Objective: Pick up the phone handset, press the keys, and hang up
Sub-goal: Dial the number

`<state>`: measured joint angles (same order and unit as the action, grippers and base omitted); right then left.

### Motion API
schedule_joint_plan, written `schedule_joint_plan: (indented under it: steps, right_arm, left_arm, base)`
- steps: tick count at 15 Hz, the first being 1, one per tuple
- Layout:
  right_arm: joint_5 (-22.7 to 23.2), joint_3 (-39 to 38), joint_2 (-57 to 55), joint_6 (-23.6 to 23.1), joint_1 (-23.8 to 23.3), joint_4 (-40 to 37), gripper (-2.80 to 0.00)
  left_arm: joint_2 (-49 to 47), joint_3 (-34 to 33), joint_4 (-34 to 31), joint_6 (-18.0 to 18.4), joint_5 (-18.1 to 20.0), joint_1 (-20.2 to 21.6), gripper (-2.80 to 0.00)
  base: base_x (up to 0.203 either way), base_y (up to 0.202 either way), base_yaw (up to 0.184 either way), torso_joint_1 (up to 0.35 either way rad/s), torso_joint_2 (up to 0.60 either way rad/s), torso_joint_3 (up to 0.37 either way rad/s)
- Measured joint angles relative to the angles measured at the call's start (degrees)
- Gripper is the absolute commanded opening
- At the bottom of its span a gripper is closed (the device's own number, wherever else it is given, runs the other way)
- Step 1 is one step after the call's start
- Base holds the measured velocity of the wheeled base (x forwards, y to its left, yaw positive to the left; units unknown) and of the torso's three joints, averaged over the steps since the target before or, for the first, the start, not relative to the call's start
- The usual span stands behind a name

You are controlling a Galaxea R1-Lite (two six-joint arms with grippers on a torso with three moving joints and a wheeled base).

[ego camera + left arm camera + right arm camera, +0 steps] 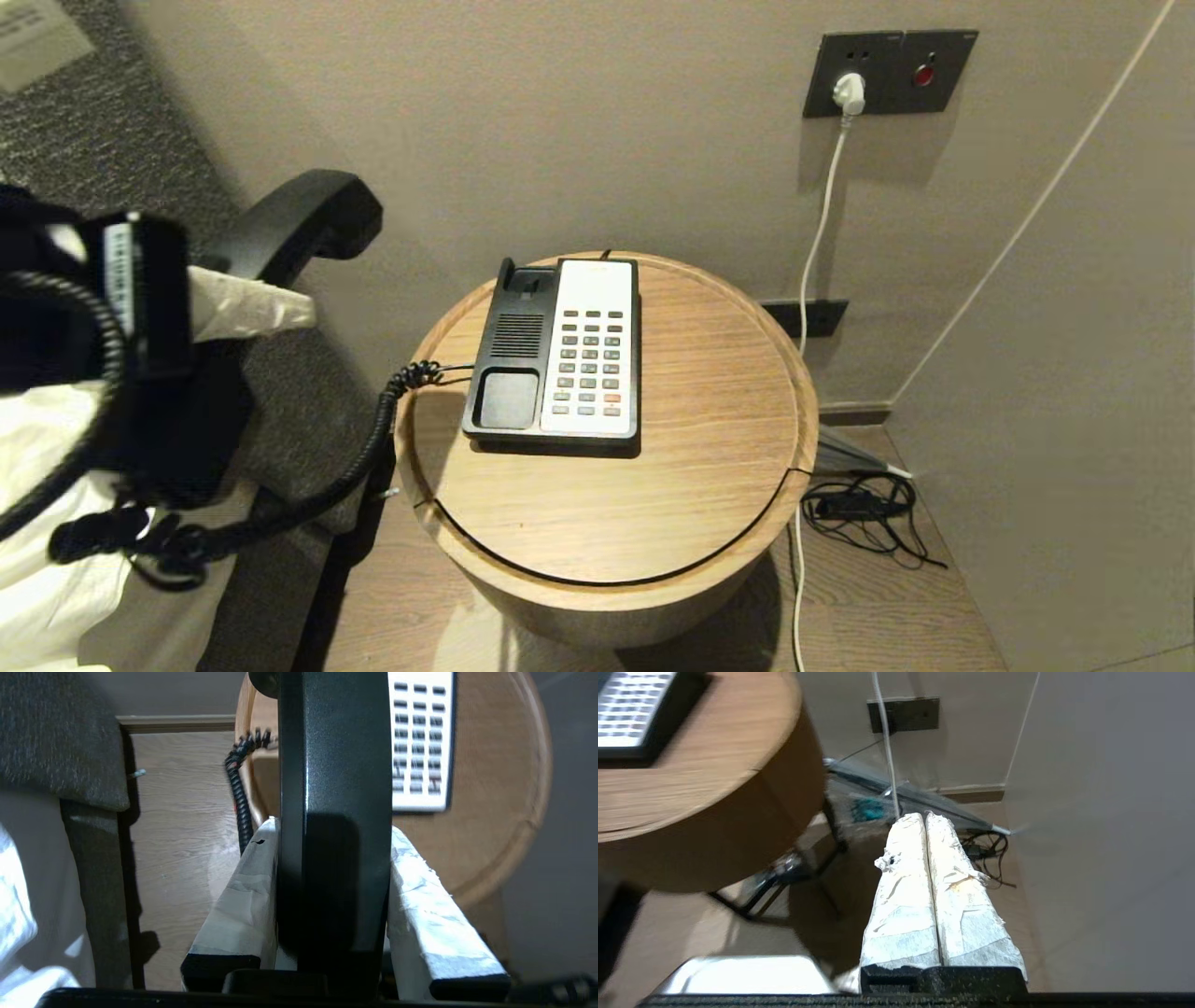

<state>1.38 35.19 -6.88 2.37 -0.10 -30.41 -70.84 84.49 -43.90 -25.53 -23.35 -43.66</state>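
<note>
Left of the round table (709,448), phone handset (299,219) clamped in left pincer (334,830); right pincer (926,826) closed, empty.

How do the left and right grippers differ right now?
The left gripper is shut on the phone handset, held up off the round table to its left; the right gripper is shut on nothing. The left gripper's fingers stand apart with the handset between them; the right gripper's fingers meet, above table height and out of the head camera's view. Both have fingers wrapped in white.
</note>
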Motion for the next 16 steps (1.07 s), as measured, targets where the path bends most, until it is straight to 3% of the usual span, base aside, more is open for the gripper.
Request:
schedule_joint_plan:
  steps: [3, 7, 9, 12, 16]
  right_arm:
    - [1.2, 15.4, -10.1, 2.1, -0.1, -12.5, -2.80]
    - [5.3, 33.8, -36.0, 4.1, 0.3, -11.8, -2.80]
    - [6.7, 42.9, -50.5, 5.7, 2.8, -10.0, -2.80]
    - [6.9, 58.6, -70.5, 8.3, 10.0, -7.8, -2.80]
    - [3.2, 73.2, -89.4, 14.7, 27.1, -8.1, -2.80]
  left_arm:
    - [6.9, -5.0, 0.3, 0.5, 1.0, 0.0, -2.80]
    - [10.5, -6.7, 0.5, 0.0, 3.2, 1.1, -2.80]
    - [10.8, -5.3, 0.6, -0.1, 4.7, 2.4, -2.80]
    - [10.9, -4.2, 0.5, -0.1, 7.3, 3.8, -2.80]
    - [11.5, -6.2, 0.4, -0.4, 7.1, 4.6, -2.80]
  base:
    - [0.000, 0.000, 0.000, 0.000, 0.00, 0.000]
    - [0.000, 0.000, 0.000, 0.000, 0.00, 0.000]
    - [0.000, 0.000, 0.000, 0.000, 0.00, 0.000]
    - [0.000, 0.000, 0.000, 0.000, 0.00, 0.000]
    - [0.000, 0.000, 0.000, 0.000, 0.00, 0.000]
